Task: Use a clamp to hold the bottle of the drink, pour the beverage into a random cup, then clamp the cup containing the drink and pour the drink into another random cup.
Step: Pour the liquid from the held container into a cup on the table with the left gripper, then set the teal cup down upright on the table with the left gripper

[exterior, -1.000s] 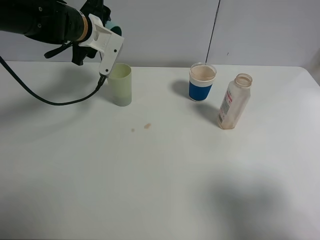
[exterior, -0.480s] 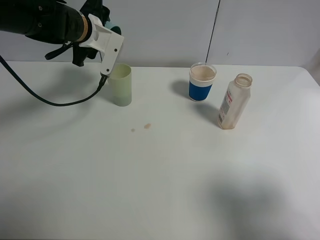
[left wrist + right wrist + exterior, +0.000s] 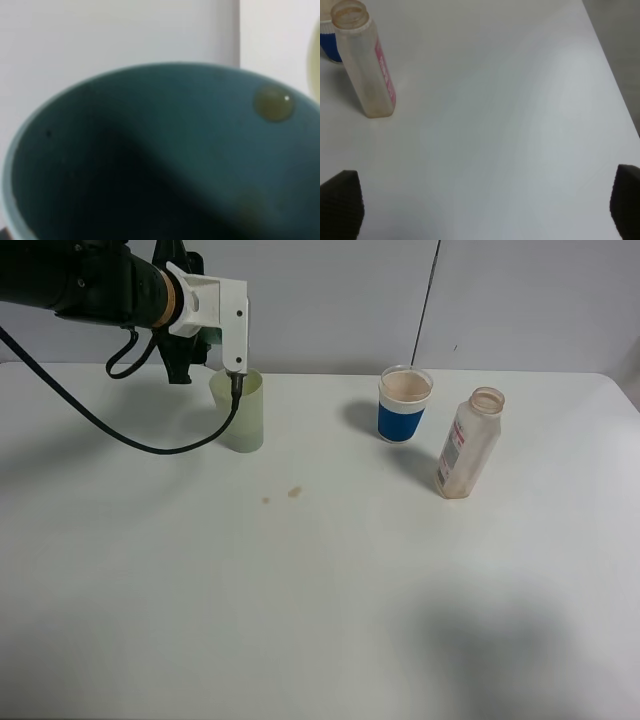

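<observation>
While our left gripper (image 3: 205, 340) clamps the teal cup (image 3: 150, 160) over the yellow-green cup (image 3: 240, 410), our right gripper (image 3: 485, 210) gapes above bare table (image 3: 330, 610).

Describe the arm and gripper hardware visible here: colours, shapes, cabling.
The left arm is bulky and black, with an orange-tan ring at the wrist. Beyond it sits a white block-shaped part with small dark holes. A black cable loops down from it over the table. Of the right gripper, only two black, textured fingertips show, blunt and rounded.
</observation>
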Tool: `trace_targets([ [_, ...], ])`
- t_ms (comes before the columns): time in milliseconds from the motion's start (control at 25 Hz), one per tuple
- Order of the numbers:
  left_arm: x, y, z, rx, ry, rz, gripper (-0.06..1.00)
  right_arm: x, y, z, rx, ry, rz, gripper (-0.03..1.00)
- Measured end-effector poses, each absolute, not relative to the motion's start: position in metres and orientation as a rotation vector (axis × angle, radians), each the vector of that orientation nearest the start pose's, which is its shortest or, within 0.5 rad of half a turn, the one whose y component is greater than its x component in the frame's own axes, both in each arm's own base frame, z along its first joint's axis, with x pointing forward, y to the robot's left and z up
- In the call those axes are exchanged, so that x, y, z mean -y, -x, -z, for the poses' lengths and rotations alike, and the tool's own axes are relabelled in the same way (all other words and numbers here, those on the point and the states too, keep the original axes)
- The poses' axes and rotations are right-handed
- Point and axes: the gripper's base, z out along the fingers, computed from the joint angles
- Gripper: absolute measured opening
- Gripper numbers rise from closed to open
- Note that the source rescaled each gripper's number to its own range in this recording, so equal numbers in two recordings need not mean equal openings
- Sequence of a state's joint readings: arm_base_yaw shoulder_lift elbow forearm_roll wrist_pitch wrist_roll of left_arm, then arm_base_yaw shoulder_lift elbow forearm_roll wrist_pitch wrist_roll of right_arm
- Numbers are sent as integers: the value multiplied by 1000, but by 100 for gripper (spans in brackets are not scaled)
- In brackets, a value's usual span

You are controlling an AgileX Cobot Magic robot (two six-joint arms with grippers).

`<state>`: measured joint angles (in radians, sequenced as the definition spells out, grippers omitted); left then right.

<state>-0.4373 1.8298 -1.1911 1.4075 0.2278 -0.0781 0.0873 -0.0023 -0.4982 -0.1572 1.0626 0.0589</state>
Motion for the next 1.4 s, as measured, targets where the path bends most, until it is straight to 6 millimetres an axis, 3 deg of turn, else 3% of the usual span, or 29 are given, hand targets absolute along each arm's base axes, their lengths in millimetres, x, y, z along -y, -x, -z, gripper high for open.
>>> trace_targets([
  [400, 151, -379, -221, -1769, -1345, -452, 1, 13, 5, -277, -2037, 21, 96, 100],
  [1160, 92, -397, -249, -1845, -859, -212, 1, 13, 5, -277, -2037, 21, 96, 100],
  [1400, 85, -392, -236, -1804, -765, -100, 1, 13, 5, -277, -2037, 21, 96, 100],
])
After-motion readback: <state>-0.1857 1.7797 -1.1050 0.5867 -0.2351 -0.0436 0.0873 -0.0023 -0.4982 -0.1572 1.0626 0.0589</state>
